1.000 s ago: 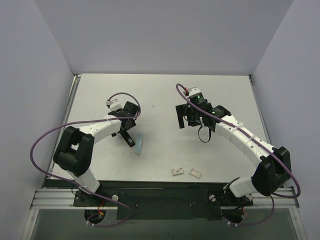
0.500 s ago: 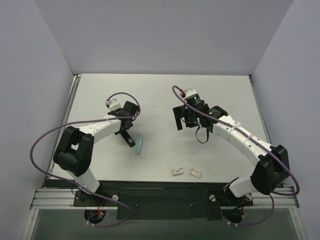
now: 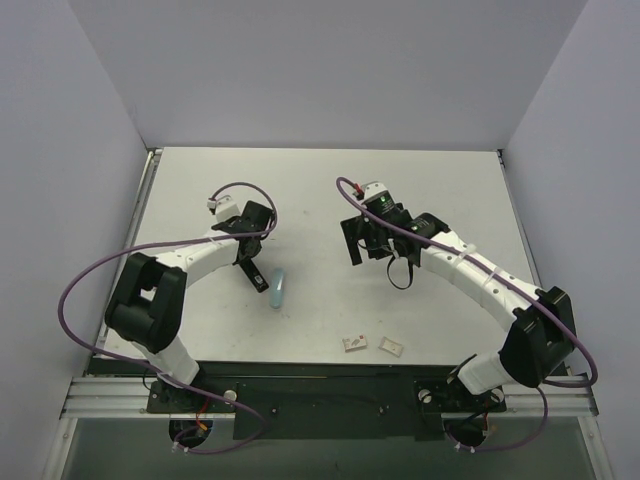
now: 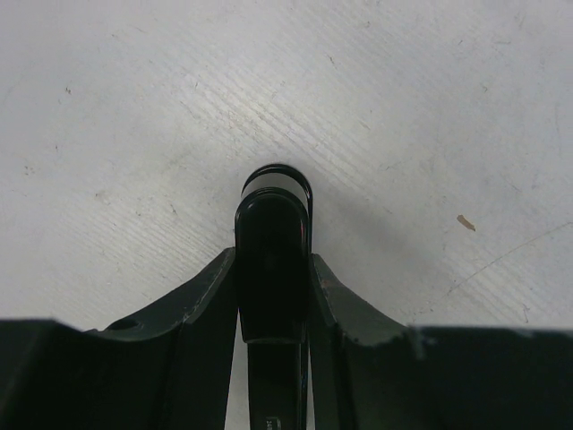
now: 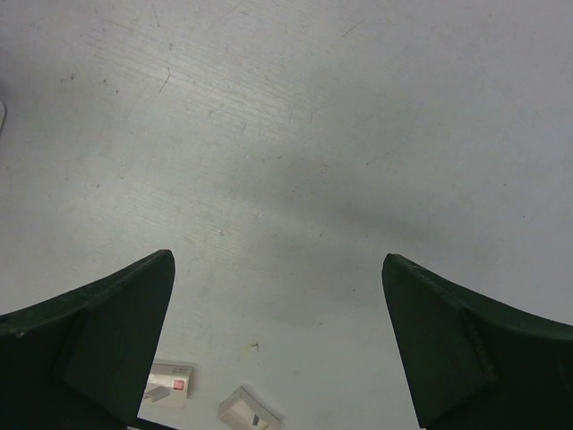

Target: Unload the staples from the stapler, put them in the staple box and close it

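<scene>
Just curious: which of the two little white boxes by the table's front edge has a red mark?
The left box; its neighbour, the right box, shows no red.

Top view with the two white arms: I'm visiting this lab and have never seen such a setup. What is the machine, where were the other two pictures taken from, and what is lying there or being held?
These are two robot arms bolted at the near edge of a table. The top view comes from a fixed camera above them. The other two come from a camera on each wrist, looking past that hand's own fingers. The left hand is shut on a black, round-ended stapler, separate from the light blue thing lying beside it. The right hand is open and empty above bare table. Two small white boxes lie near the arms' bases.
</scene>
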You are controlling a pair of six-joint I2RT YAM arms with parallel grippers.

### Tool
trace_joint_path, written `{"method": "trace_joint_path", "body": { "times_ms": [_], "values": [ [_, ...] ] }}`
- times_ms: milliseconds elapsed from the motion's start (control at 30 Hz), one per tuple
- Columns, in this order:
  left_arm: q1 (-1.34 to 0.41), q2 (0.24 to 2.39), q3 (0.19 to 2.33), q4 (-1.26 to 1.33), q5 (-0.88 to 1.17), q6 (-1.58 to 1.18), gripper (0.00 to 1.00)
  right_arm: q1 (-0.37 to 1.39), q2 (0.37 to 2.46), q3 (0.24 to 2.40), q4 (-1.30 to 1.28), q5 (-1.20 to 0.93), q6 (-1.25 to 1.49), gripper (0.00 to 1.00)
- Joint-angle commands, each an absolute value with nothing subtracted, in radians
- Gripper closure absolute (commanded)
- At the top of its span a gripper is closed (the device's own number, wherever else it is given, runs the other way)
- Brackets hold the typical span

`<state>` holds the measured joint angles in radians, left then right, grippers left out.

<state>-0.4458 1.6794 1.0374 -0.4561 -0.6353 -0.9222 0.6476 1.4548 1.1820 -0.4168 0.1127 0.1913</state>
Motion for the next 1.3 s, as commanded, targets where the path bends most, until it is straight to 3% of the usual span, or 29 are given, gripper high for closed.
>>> {"method": "trace_joint_path", "body": {
  "times_ms": [0, 600, 967, 1133, 1267],
  "values": [
    [-0.427, 1.612, 1.014, -0.351, -0.611, -0.849, 1.0, 0.661, 1.453, 1.22, -0.454, 0.158, 0.184, 0.05],
    [-0.414, 1.365, 1.023, -0.324, -0.273, -0.62, 1.0, 0.693, 1.306, 1.209, -0.537, 0.179, 0.241, 0.13],
    [-0.454, 1.129, 0.943, -0.256, 0.125, -0.558, 1.0, 0.781, 1.089, 1.181, -0.632, 0.063, 0.149, 0.14],
    [-0.468, 1.059, 0.923, -0.248, 0.407, -0.516, 1.0, 0.83, 1.008, 1.172, -0.67, -0.092, 0.103, 0.14],
    [-0.529, 1.028, 0.943, -0.31, 0.505, -0.448, 1.0, 0.857, 0.977, 1.195, -0.683, -0.164, 0.077, 0.14]
  ]
}}
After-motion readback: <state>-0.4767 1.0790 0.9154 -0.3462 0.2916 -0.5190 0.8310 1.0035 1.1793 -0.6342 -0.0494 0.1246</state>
